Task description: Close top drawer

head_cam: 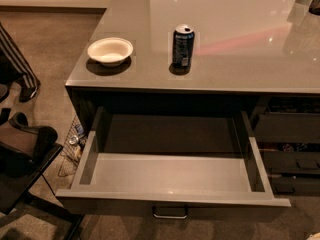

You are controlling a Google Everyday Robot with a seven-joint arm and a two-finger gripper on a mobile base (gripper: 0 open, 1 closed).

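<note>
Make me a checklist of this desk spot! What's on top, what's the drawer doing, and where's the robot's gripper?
Surface: glossy grey desk top.
Job's things: top drawer pulled far out, nothing inside; handle at front centre.
Clutter: white bowl and upright can on the desk top, apart.
Gripper: barely in view at the bottom right corner.
Cables: nothing seen.
Surroundings: carpet, dark chair at left, narrower drawers at right.

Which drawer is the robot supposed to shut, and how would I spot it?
Find the grey desk carrying a white bowl and a soda can; the robot's hand barely shows at the bottom right corner. Right under its top, the top drawer is pulled out, wide and shallow, unlike the narrow dark drawers on the right.
</note>
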